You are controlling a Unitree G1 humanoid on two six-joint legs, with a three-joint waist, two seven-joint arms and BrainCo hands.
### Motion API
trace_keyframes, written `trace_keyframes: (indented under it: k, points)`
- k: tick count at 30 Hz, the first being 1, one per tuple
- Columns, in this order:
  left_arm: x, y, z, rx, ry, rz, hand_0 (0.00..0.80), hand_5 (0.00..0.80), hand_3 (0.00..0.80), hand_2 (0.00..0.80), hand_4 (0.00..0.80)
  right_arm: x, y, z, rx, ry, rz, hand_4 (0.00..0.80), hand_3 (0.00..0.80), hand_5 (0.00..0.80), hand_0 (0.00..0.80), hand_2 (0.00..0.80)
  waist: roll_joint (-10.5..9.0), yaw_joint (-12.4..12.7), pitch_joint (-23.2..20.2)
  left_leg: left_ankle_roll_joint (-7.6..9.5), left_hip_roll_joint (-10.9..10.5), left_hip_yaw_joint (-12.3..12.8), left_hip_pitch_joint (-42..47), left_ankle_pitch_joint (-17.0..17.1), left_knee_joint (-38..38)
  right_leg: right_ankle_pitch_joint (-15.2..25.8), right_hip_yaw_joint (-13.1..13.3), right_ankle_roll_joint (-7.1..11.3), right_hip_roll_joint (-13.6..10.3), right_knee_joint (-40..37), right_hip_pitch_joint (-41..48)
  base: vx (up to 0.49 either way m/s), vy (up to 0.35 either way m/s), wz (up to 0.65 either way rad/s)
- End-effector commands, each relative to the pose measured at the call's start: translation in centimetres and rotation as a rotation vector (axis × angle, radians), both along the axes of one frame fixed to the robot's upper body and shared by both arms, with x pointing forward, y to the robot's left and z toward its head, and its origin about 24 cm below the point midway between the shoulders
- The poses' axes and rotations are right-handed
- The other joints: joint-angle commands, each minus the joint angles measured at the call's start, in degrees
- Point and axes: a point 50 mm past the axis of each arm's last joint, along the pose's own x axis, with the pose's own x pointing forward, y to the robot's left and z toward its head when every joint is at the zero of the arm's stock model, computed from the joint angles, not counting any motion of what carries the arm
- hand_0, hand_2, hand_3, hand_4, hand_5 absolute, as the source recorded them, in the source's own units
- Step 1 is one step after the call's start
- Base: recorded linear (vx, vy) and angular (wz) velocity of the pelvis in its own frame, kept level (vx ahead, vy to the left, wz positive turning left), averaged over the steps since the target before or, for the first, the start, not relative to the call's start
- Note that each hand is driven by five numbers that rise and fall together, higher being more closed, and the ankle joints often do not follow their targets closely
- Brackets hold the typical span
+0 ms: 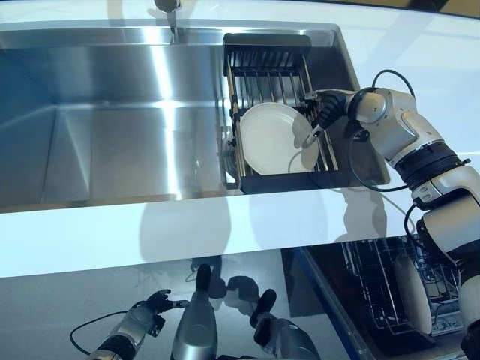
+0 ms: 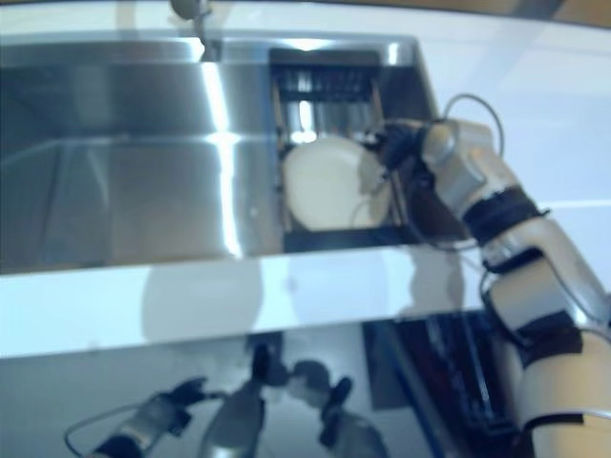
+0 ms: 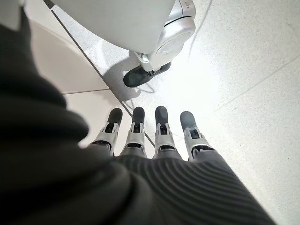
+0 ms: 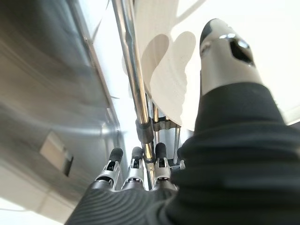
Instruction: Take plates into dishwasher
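Note:
A white plate (image 1: 271,139) lies nearly flat in the black dish rack (image 1: 264,66) at the right end of the sink. My right hand (image 1: 324,109) is at the plate's right rim, open. In the right wrist view its straight fingers (image 4: 137,161) lie along a rack wire (image 4: 135,84) beside the plate (image 4: 176,89), and the thumb (image 4: 224,49) stands over the plate's face. A second white plate (image 1: 413,292) stands on edge in the dishwasher rack (image 1: 373,281) at the lower right. My left hand (image 1: 152,306) hangs low at the lower left, open, holding nothing.
The steel sink (image 1: 112,142) spreads to the rack's left, with a faucet (image 1: 171,15) at its back edge. A white countertop (image 1: 150,232) runs along the front. The left wrist view shows floor tiles (image 3: 243,70) and part of my white body past the fingers (image 3: 161,126).

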Motion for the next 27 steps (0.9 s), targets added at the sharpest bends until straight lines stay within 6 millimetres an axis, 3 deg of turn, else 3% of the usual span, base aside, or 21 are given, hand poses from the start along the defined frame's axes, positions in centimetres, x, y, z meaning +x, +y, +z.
trace_keyframes:
  k: [1, 10, 17, 27]
  points:
    - [-0.1, -1.1, -0.3, -0.027, 0.018, -0.032, 0.0, 0.0, 0.0, 0.0, 0.0, -0.2, 2.2, 2.8, -0.052, -0.068, 0.078, 0.0, 0.0, 0.0, 0.0, 0.0, 0.08, 4.21, 0.61, 2.03, -1.79, -4.29, 0.76, -1.03, -3.2, 2.53, 1.65, 6.05, -5.89, 10.19, -3.08, 0.0, 0.0, 0.0]
    - [-0.4, -0.9, -0.4, -0.018, 0.023, -0.031, 0.0, 0.0, 0.0, 0.0, 0.0, -0.2, 2.2, 4.1, -0.046, -0.123, 0.06, 0.0, 0.0, 0.0, 0.0, 0.0, -0.72, 4.56, 0.48, 2.08, -1.84, -4.55, 0.72, -1.03, -3.34, 3.04, 1.74, 6.44, -5.81, 10.07, -2.59, -0.002, 0.0, 0.01]
    - [-1.0, -0.2, -0.6, 0.009, 0.04, -0.016, 0.0, 0.0, 0.0, 0.0, 0.0, -0.3, 1.0, 4.2, -0.036, -0.135, 0.036, 0.0, 0.0, 0.0, 0.0, 0.0, -2.51, 4.15, -1.32, 2.36, -1.97, -4.23, 2.32, -1.84, -3.33, 3.73, 2.13, 6.82, -5.67, 9.38, -0.93, 0.005, -0.01, 0.02]
    - [-2.0, 0.1, -1.0, 0.033, 0.081, -0.025, 0.0, 0.0, 0.0, 0.0, 0.0, -0.3, -0.1, 4.9, -0.007, -0.168, -0.005, 0.0, 0.0, 0.0, 0.0, 0.0, -3.54, 4.01, -3.63, 2.7, -2.08, -3.94, 4.3, -2.58, -3.32, 4.07, 2.32, 7.07, -5.49, 8.82, 1.45, 0.025, -0.004, 0.03]
